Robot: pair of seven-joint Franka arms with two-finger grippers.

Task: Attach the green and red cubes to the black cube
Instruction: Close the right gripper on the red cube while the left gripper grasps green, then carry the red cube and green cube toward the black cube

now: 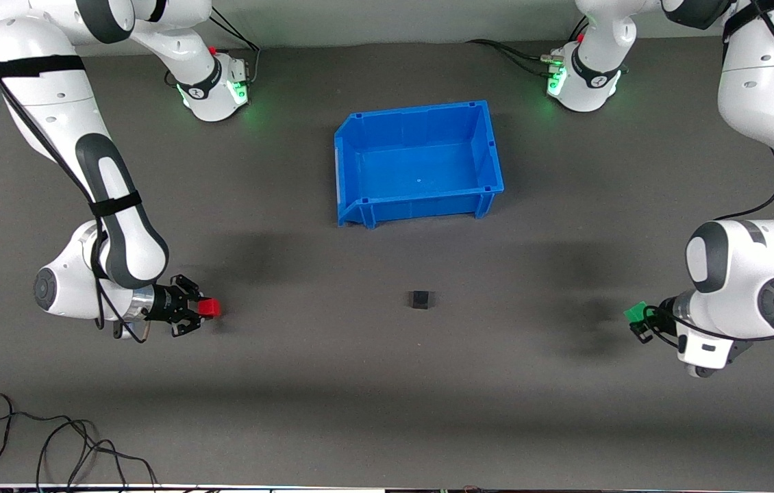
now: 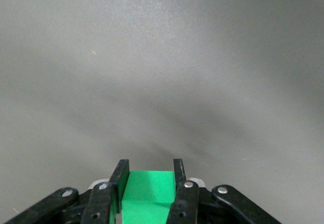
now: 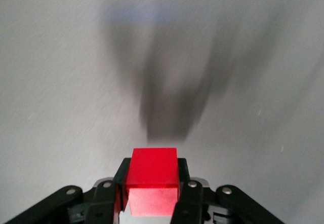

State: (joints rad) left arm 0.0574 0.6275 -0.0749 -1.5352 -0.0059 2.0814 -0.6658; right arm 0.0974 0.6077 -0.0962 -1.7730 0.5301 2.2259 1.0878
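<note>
Grey table (image 1: 373, 383): blue bin (image 1: 490, 147) empty, mid-table.

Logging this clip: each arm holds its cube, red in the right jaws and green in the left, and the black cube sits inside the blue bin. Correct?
One error: the black cube is not in the blue bin. The front view shows it on the table, nearer the camera than the bin. The rest holds: right gripper holds the red cube, left gripper the green cube.

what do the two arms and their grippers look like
Both arms are glossy white with dark grey joint bands, black straps and black cables along them; the bases glow green. The right gripper and left gripper are black, with slim two-finger linkages and silver screws; a silver collar sits on the right wrist.
</note>
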